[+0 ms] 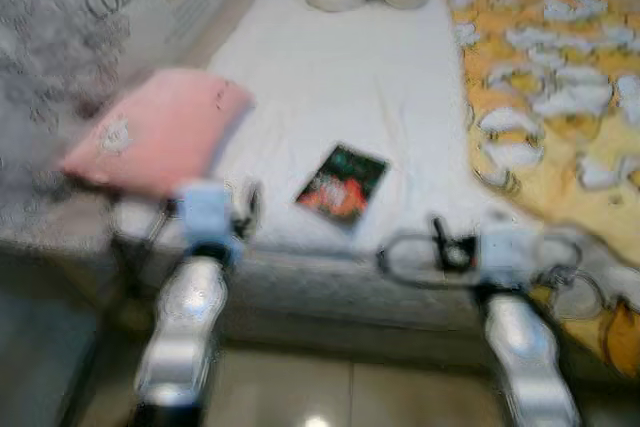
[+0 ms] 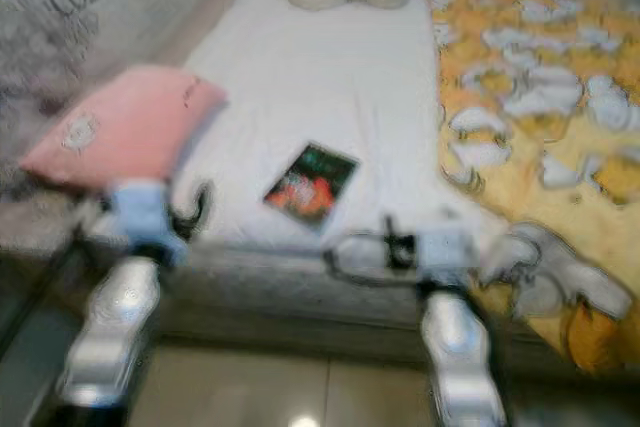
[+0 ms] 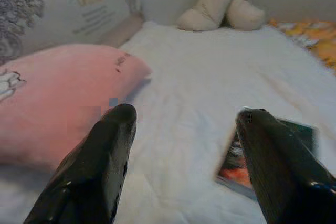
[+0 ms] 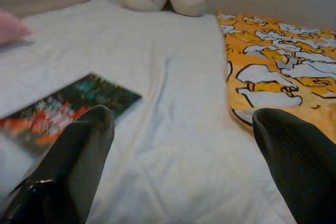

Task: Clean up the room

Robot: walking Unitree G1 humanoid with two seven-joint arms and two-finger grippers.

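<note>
Currently both silver arms reach forward at the bed's near edge. Left tool [image 3: 181, 124] released, fingers spread, near the soft pink pillow [image 1: 160, 127]. Right tool [image 4: 184, 129] released too. Dark glossy rectangular book [image 1: 342, 183] lies flat on the white bed sheet [image 1: 340, 77] between them.

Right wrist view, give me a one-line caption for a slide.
Open right gripper poised low over a white bed sheet, a book to one side and an orange blanket to the other.
</note>
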